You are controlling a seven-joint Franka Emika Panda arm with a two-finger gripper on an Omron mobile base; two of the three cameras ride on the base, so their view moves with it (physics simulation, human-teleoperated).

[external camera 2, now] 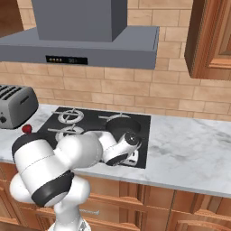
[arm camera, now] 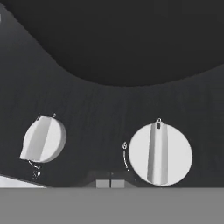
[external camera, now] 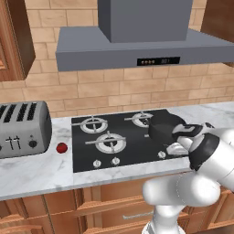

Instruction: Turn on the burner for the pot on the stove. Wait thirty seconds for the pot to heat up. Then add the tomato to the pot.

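Closed, empty-handed gripper [arm camera: 110, 183] poised just short of the right knob [arm camera: 160, 153], burner-lighting step in hand. Next, judged: pressing onto that knob and twisting it. Beyond, pot [external camera: 165, 127] on the stove [external camera: 82, 157] at front right; tomato [external camera: 61, 147] far left beside the toaster [external camera: 23, 129].

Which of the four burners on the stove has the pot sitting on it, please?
The front right burner, nearest the arm: the dark pot covers it, while the other three silver rings on the stove sit bare.
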